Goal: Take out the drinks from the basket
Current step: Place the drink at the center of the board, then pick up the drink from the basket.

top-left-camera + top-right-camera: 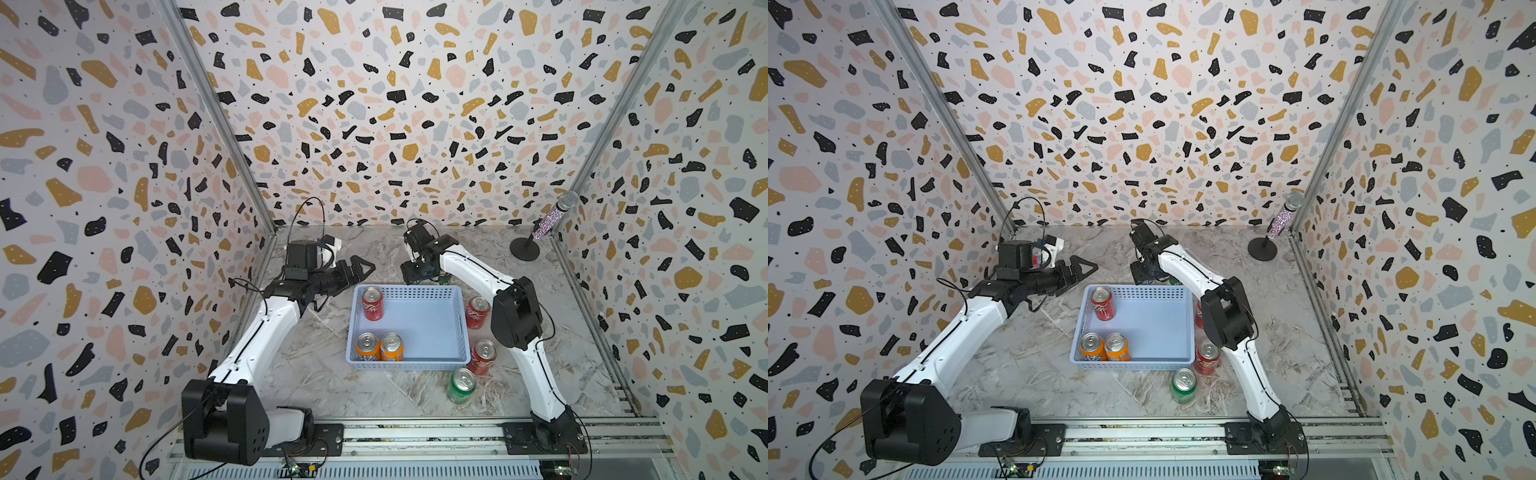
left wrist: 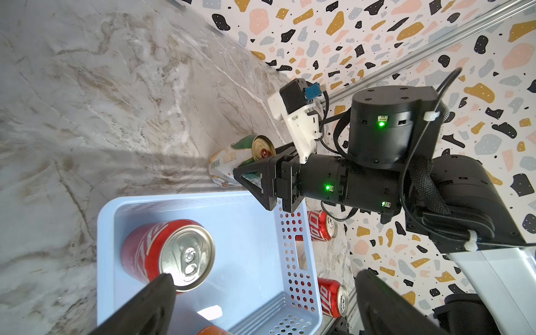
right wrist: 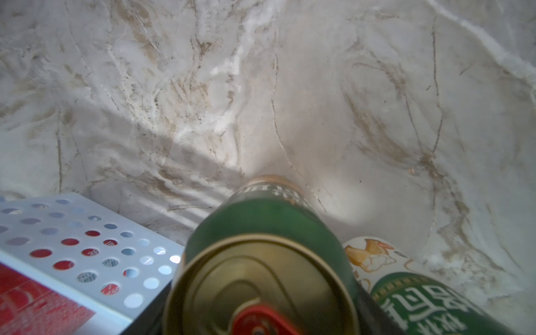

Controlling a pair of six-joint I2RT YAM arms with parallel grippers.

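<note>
Upright red can point(image 1: 372, 303) in upper-left corner of basket point(image 1: 409, 365), directly below left gripper point(image 1: 363, 268), jaws apart, nearer arm; right gripper point(image 1: 422, 275) straddles dark green can point(image 3: 261, 232) beyond rim, clamp unclear

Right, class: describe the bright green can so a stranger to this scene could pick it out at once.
Find the pale blue basket in the middle of the marble table. Off its near right corner stands the bright green can, just past a red can. It alone is bright green all over, with a silver top.
</note>
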